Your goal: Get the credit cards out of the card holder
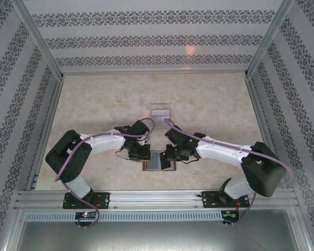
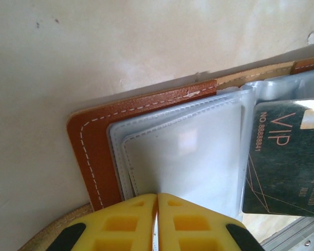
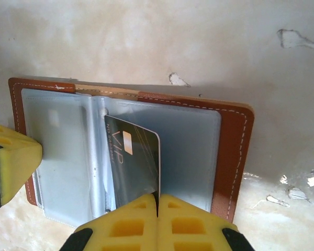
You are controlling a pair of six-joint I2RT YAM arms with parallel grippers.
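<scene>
**A:** Where is the card, and who has it?

**B:** The dark rectangular card with gold VIP lettering (image 3: 133, 157) lies over the middle of the open reddish-brown leather bifold card holder (image 3: 233, 151), just right of its fold and on the grey-blue clear pockets (image 3: 191, 141). The right hand (image 3: 158, 219) has its 2 yellow fingers together, clamped on the card's near short end.

**A:** And the other one?

**B:** The left hand (image 2: 157, 222) sits at the near edge of the holder's left half with its fingers together. I cannot tell whether the pocket sheet is nipped between them or only pressed down. Either way, I judge it is there to steady the holder.

**A:** Which way does the card run?

**B:** Its long axis points straight away from the right hand, across the holder's length, leaning slightly. So the pull should come back along that axis, toward the right hand's own wrist. The right arm is the nearer one, as it is touching the card. I cannot tell whether the far end sits in a sleeve.

**A:** How far along is the job?

**B:** 1 pale clear plastic box stands on the cream marbled surface (image 1: 94, 104), well apart beyond the holder. I'd say the work is partway done.
</scene>
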